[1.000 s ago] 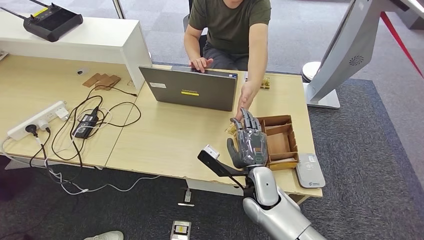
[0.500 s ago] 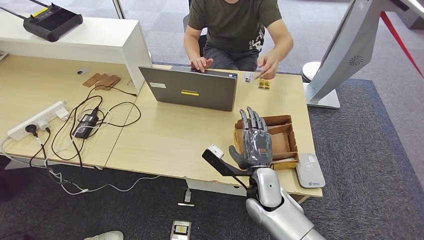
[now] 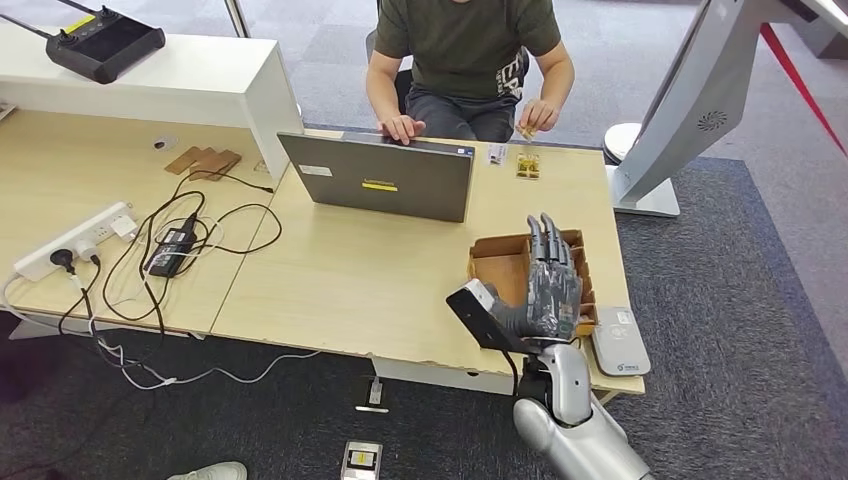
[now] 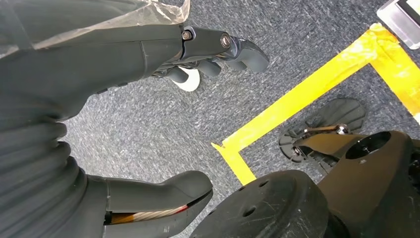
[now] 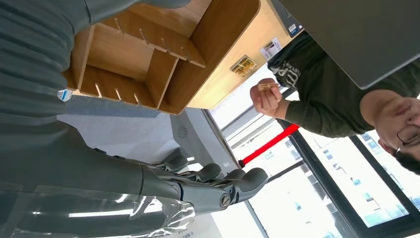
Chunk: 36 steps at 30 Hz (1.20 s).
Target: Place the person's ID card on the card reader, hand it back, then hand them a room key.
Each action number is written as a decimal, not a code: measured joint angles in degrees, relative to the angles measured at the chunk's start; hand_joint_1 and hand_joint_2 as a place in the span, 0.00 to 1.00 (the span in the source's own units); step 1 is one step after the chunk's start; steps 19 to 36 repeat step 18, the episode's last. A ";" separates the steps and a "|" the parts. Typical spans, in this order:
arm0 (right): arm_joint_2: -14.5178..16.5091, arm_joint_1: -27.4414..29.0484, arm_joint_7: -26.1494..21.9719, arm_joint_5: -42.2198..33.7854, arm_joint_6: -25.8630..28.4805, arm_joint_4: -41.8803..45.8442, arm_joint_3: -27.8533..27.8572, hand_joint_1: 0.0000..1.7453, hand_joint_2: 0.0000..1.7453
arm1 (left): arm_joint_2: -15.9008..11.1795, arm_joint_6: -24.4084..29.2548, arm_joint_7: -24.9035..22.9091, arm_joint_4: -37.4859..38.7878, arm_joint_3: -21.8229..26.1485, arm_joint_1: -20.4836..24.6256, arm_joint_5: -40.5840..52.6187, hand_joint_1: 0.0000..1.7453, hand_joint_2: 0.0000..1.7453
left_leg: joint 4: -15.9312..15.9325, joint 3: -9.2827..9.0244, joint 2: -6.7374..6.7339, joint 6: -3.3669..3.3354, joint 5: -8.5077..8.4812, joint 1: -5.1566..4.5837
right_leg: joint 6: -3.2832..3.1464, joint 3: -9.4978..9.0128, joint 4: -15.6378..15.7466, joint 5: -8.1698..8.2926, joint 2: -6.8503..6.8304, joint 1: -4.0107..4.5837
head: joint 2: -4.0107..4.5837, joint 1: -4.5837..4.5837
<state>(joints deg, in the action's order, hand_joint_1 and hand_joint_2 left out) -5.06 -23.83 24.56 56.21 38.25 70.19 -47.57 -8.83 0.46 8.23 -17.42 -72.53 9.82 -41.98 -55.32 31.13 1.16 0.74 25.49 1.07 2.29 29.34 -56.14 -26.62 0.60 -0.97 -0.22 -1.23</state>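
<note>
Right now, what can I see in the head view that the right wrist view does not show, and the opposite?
Head view alone: the card reader at the table's near right corner, and the power strip. Right wrist view alone: bright windows behind the person, and the small card plainly pinched in their hand. Both: the right hand, open and holding nothing, over the wooden box, and the laptop.

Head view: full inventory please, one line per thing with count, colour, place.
laptop: 1, grey, desk centre, before the person
wooden tray: 1, brown, compartmented, right desk edge
card reader: 1, grey, beside the tray, near corner
small cards: a few, gold, beside the laptop
power strip: 1, white, left desk, black cables plugged
controller: 1, black, on the white cabinet
person: 1, green shirt, seated behind the laptop, holding a small card
right hand: grey, fingers straight, over the tray
</note>
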 joint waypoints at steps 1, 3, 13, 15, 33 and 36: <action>-0.37 0.95 -1.48 -1.08 0.05 1.01 1.16 0.00 1.00 | 0.00 0.03 0.12 0.00 0.13 -0.11 -0.02 0.00 1.00 | 0.00 0.00 0.00 0.00 0.00 0.00 | 0.00 -0.01 0.00 0.00 0.00 0.00 | 0.00 0.00; -0.84 3.15 -5.68 -4.22 0.09 3.08 4.24 0.00 1.00 | -0.04 0.08 0.31 0.02 0.44 -0.46 -0.10 0.00 1.00 | 0.00 0.00 0.01 0.00 0.01 0.00 | 0.00 0.00 0.01 0.00 -0.01 0.00 | 0.00 0.00; -1.19 13.83 -36.75 -47.60 0.17 9.48 31.24 0.00 1.00 | -1.11 0.46 1.57 0.46 1.98 -2.39 -1.24 0.00 1.00 | 0.00 -0.02 0.04 -0.01 0.02 -0.01 | 0.00 0.00 0.04 -0.01 -0.02 -0.02 | 0.00 0.00; -1.34 15.55 -37.99 -53.40 0.17 9.20 37.33 0.00 1.00 | -1.33 0.69 1.66 0.54 2.34 -2.70 -1.51 0.00 1.00 | 0.00 -0.03 0.04 -0.01 0.02 -0.03 | 0.00 0.00 0.06 -0.02 -0.02 -0.03 | 0.00 -0.02; -1.75 17.77 -38.33 -60.46 0.17 7.38 44.75 0.00 1.00 | -1.54 1.07 1.80 0.60 2.66 -3.04 -1.97 0.00 1.00 | 0.00 -0.03 0.04 -0.03 0.05 -0.03 | 0.01 -0.01 0.08 -0.02 -0.02 -0.04 | 0.00 -0.01; -1.75 17.77 -38.33 -60.46 0.17 7.38 44.75 0.00 1.00 | -1.54 1.07 1.80 0.60 2.66 -3.04 -1.97 0.00 1.00 | 0.00 -0.03 0.04 -0.03 0.05 -0.03 | 0.01 -0.01 0.08 -0.02 -0.02 -0.04 | 0.00 -0.01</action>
